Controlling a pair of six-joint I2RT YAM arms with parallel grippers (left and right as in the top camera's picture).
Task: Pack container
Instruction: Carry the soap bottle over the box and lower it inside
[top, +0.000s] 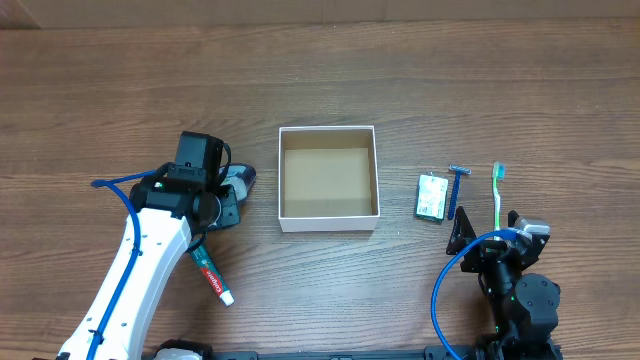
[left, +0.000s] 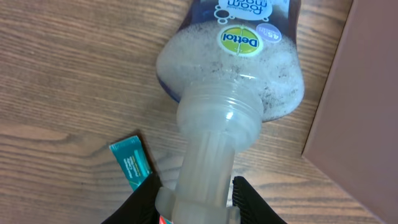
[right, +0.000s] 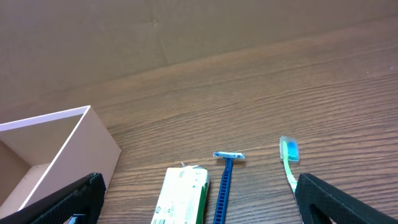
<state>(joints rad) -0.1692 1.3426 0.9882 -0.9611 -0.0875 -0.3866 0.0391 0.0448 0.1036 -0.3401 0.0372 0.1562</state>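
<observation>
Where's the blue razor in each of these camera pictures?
Overhead: the blue razor lies right of the container, beside the green toothbrush.
Left wrist: not in it; the Dettol bottle fills it.
Right wrist: bottom centre.
Shared landmark: the container, left of it in both.

The container (top: 329, 222) is white-walled (brown inside) on a brown wood-grain table (top: 100, 80); right, blue razor (top: 455, 192), green toothbrush (top: 498, 197); left, clear blue-labelled bottle (left: 230, 68), green-and-red tube (top: 212, 274).
</observation>
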